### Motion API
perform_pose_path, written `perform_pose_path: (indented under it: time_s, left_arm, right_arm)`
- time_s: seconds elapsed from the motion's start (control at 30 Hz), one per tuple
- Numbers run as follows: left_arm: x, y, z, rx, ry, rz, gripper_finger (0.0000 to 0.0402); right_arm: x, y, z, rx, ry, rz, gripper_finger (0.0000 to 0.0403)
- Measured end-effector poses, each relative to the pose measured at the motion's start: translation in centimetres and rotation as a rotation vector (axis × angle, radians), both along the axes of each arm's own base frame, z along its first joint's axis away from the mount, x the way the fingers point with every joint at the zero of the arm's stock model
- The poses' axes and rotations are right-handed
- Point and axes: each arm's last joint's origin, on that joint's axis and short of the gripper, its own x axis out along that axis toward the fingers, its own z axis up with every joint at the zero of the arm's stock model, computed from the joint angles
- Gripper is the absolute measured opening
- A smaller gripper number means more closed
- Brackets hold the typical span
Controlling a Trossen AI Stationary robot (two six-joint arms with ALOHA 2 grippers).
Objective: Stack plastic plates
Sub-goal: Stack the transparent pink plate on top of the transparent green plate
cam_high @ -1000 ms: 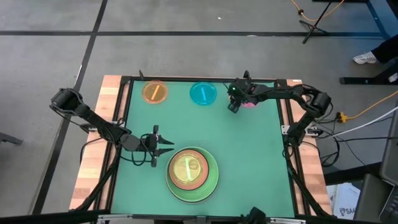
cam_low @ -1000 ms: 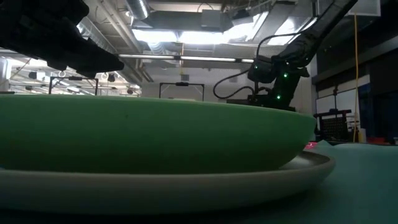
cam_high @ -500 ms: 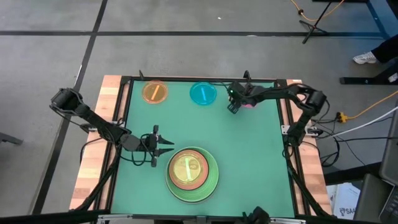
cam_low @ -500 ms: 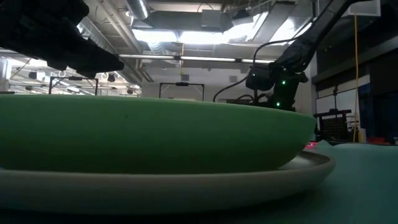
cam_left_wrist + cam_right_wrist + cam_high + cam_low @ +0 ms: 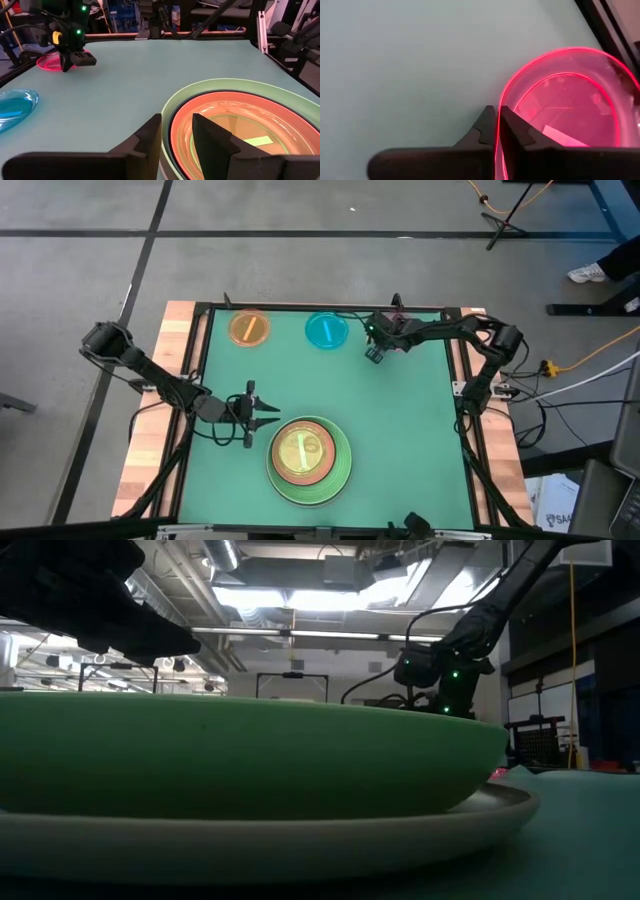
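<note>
A stack of plastic plates (image 5: 308, 458) sits near the table's front edge: a grey-white plate (image 5: 300, 840) at the bottom, then light green (image 5: 200, 87), a dark ring, salmon (image 5: 220, 107) and translucent green (image 5: 250, 135). My left gripper (image 5: 264, 414) stands open just left of the stack, touching nothing. At the far edge lie an orange plate (image 5: 249, 328), a cyan plate (image 5: 327, 330) and a magenta plate (image 5: 570, 100). My right gripper (image 5: 376, 352) is shut on the magenta plate, and its arm hides most of that plate from above. My right gripper pinches the magenta plate's rim (image 5: 501, 100), on the side toward the table's left edge. One finger is inside the plate and one outside. The fingers (image 5: 482, 131) come from above, slanting down. The plate lies flat on the table (image 5: 50, 61).
Black frame rails (image 5: 460, 370) run along the green mat's edges, close behind the far plates. Bare mat (image 5: 400, 420) lies between the far plates and the stack. In the low view the stack fills the foreground.
My right gripper has gone a little down and toward the table's left edge at the magenta plate. The plates and my left arm have kept still.
</note>
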Motion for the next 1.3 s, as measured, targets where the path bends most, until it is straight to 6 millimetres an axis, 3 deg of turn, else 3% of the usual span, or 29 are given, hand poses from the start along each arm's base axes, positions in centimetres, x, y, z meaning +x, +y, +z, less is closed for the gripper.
perform_pose_path:
  time_s: [0.3, 0.77, 1.3]
  left_arm:
    - [0.0, 0.0, 0.0, 0.002, 0.000, 0.000, 0.0103]
    - [0.0, 0.0, 0.0, 0.002, 0.000, 0.000, 0.0103]
    - [0.0, 0.0, 0.0, 0.002, 0.000, 0.001, 0.0103]
  right_arm:
    - [1.7, 2.9, 0.9, -0.079, 0.027, 0.138, 0.0003]
    - [3.9, 9.1, 3.1, -0.120, -0.042, 0.364, 0.0001]
    - [5.4, 15.2, 3.5, -0.185, -0.073, 0.566, 0.0001]
